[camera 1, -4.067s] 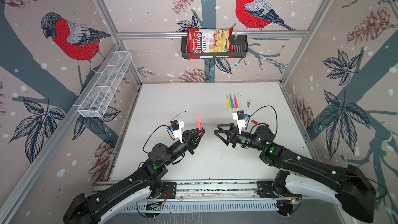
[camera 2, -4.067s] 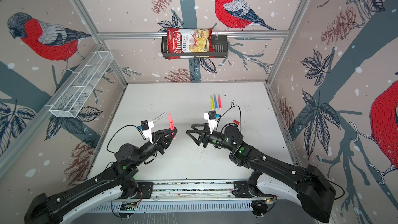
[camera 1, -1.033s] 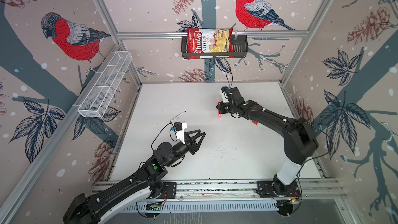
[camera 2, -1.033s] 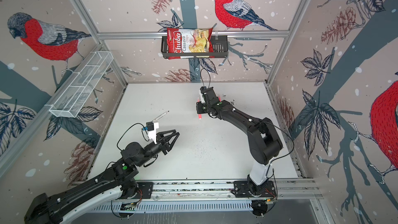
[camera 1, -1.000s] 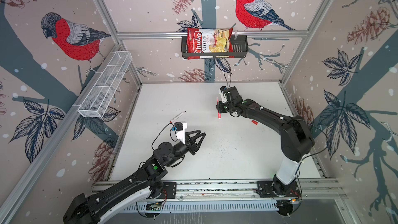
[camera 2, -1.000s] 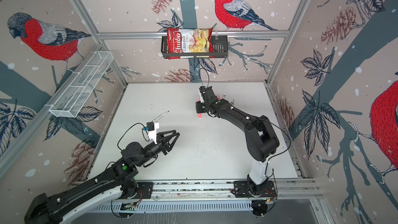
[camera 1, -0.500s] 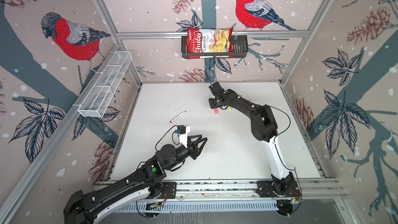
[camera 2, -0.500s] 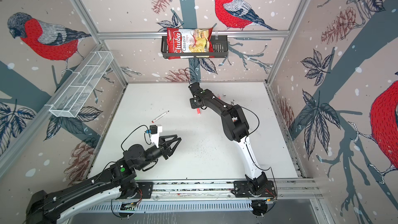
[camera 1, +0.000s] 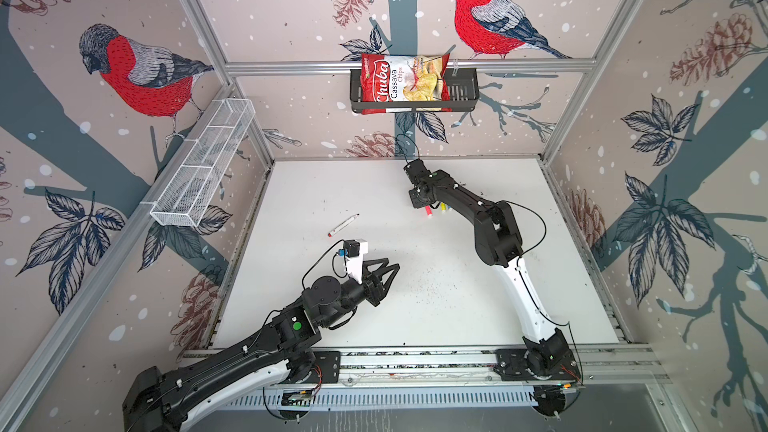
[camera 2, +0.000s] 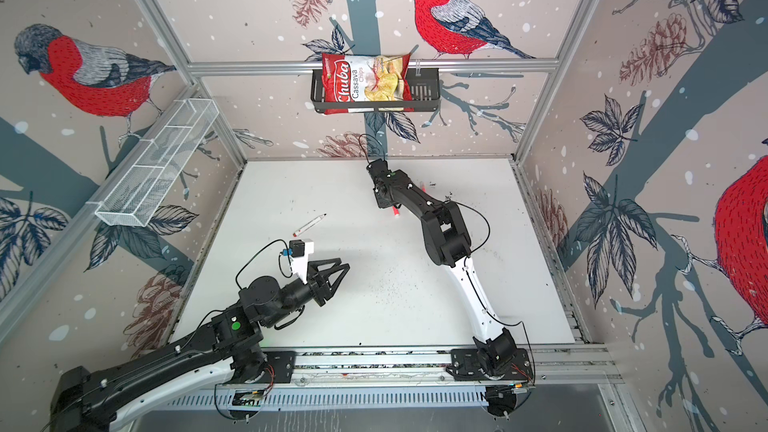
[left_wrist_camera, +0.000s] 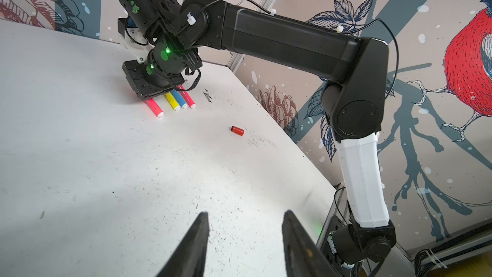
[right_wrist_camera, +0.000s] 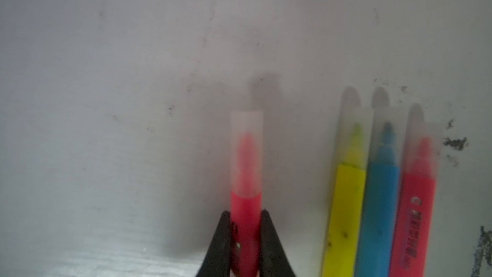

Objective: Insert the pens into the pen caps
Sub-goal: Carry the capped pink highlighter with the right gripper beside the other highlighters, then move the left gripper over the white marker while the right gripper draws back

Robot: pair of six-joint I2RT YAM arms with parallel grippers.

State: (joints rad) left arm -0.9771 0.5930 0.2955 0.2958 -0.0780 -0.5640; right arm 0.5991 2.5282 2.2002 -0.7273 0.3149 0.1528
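**White table** (camera 1: 316,184): the work surface, closed in on three sides by bird-patterned walls.

**Right arm** (camera 1: 494,226): rises from the front edge and reaches to the rear edge, right of the middle.

**Left arm** (camera 1: 266,347): enters at the front left corner and ends over the front half of the table, left of the middle.

**Wire basket** (camera 1: 203,168): white, fixed to the left wall.

**Black basket** (camera 1: 461,93): fixed to the rear wall, holding a chips bag (camera 1: 401,83).

**Left gripper** (left_wrist_camera: 246,213): raised above the table, jaws partly apart with nothing between them.

**Right gripper** (right_wrist_camera: 245,213): lowered to the table near the rear edge. Its jaws are pinched narrowly on the barrel of the held pink pen (right_wrist_camera: 246,203), which lies low along the surface.

**White-barrelled marker** (camera 1: 343,225): lies slanted and alone in the left half of the table, well apart from the other pens, with red showing at its ends.

**Yellow pen** (right_wrist_camera: 346,209), **blue pen** (right_wrist_camera: 379,209) and **second pink pen** (right_wrist_camera: 415,209): lie side by side, touching, in that order. The row is near the held pink pen, with a gap between them.

**Translucent caps** (right_wrist_camera: 246,150): one sits over the tip of each of the four slim pens.

**Red cap** (left_wrist_camera: 237,130): lies on its side, alone, between the row of pens and the right edge of the table. It shows in the left wrist view only.
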